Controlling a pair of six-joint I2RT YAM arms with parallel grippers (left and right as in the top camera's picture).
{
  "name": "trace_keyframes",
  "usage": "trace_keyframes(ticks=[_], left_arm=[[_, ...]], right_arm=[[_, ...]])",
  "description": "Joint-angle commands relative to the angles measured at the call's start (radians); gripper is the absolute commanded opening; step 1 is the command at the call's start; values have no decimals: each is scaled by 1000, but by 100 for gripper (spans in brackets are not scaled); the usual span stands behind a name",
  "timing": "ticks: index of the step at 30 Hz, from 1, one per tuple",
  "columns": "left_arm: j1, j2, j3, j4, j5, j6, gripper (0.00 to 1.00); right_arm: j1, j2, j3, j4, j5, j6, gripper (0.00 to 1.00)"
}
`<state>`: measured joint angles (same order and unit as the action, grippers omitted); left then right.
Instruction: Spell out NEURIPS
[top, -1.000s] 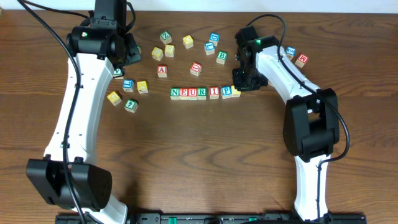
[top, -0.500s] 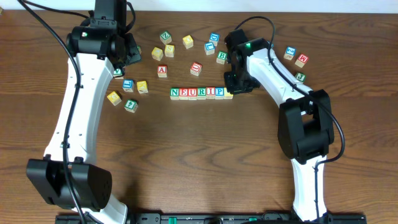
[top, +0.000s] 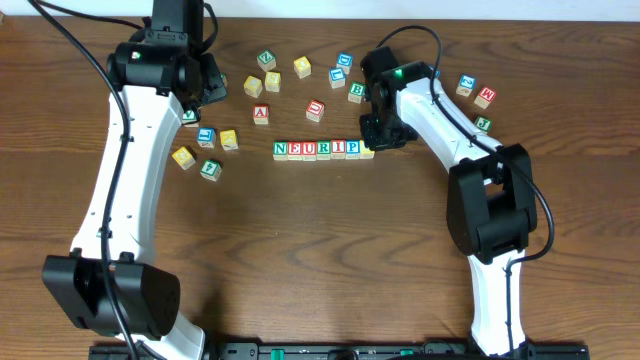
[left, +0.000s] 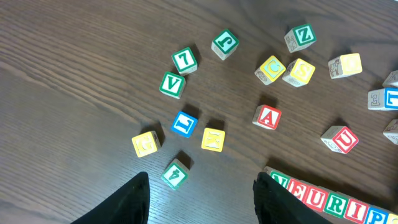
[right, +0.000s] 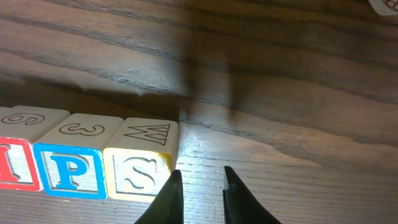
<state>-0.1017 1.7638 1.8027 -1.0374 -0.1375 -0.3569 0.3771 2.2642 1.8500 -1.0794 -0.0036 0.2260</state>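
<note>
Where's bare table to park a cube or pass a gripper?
Biggest free patch: the table in front of the NEURIPS row, between left arm and right arm. A thin strip separates the row from the loose cubes behind it. Crowded: that scatter, and the row's S end beside the right gripper.

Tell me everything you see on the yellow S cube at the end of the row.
The small wooden cube with the yellow-framed S sits flat at the row's end, flush against the blue P cube. It is pale wood, with an outlined W on a side face. The right gripper's fingers stand just beside its free edge; contact unclear.
</note>
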Motion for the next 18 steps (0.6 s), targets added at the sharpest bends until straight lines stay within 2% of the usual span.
trace_keyframes(ticks=[1,18], left_arm=[[2,10,-13,-5,-13,20,53],[2,10,-13,-5,-13,20,53]], right_arm=[[4,12,-1,3,5,-17,17],[2,-50,26,3,1,-18,18]])
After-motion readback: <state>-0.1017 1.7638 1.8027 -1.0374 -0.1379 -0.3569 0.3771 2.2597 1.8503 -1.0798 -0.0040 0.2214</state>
